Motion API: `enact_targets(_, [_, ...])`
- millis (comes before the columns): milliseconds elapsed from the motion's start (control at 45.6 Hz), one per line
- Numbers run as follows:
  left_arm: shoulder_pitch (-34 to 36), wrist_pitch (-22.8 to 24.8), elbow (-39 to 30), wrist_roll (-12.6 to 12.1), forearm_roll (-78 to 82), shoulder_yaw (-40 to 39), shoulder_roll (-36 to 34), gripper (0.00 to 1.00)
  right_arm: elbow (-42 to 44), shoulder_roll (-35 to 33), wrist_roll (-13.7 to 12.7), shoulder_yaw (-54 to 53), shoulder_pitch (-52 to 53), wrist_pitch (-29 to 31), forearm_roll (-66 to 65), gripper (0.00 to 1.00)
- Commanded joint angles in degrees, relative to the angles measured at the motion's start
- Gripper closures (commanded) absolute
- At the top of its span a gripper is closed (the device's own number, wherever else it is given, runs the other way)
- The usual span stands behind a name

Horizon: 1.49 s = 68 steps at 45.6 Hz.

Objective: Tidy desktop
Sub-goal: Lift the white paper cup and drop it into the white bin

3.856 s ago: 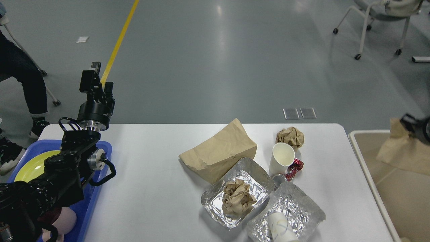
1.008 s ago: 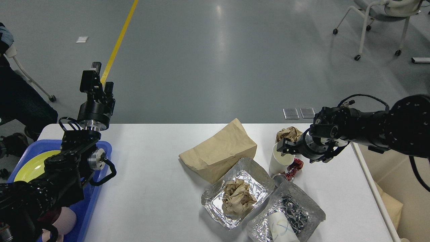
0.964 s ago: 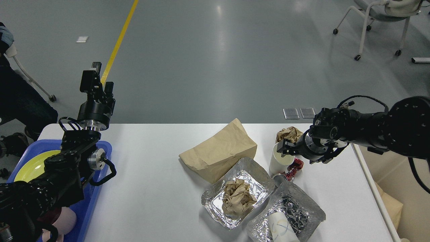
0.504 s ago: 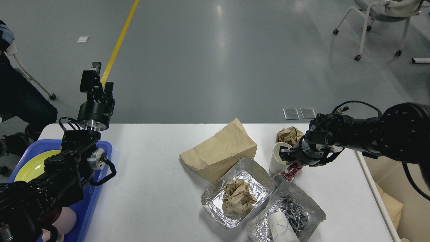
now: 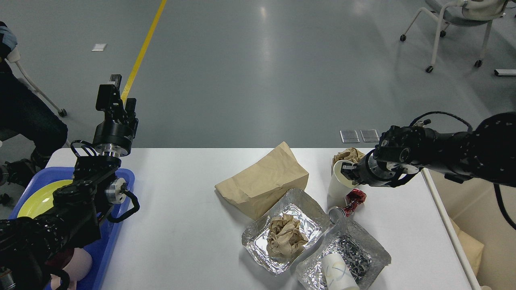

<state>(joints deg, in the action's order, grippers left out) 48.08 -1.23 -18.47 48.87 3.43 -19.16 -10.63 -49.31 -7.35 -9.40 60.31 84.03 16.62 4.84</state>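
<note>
Lifted since a moment ago, the white paper cup [image 5: 338,185] now hangs tilted in the right end effector [image 5: 346,171], pinched at its rim above the smooth matte white worktop [image 5: 181,225]. Crinkled foil trays [image 5: 282,229], a creased brown paper bag [image 5: 264,183] and a glossy red wrapper [image 5: 354,198] lie nearby. Raised over the grey glossy floor [image 5: 258,72], the left end effector [image 5: 117,90] has a finger gap I cannot tell.

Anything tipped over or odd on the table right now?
Yes. A white paper cup lies on its side in the near foil tray. The other white cup, pinched at its rim by the right end effector, is tilted, not standing square on the desktop.
</note>
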Motion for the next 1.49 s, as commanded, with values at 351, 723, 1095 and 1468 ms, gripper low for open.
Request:
enact_targets(351, [0.00,0.00,0.01,0.00,0.00,0.00,0.00,0.03,-16.43,-15.76,0.17,-2.74,22.39,0.96,0.00,1.00])
enact_targets(723, [0.00,0.00,-0.07,0.00,0.00,0.00,0.00,0.03,-17.05,-24.29,0.17,-1.78,33.13,8.08,-0.18,1.00])
enact_targets(1095, [0.00,0.00,-0.07,0.00,0.00,0.00,0.00,0.03,3.42,-26.40,0.17,-2.39,0.80,-8.87,0.00,1.00])
enact_targets(1468, [0.00,0.00,0.01,0.00,0.00,0.00,0.00,0.03,7.38,-26.49,0.17,-5.02,-21.18,-28.57,-0.26,0.79])
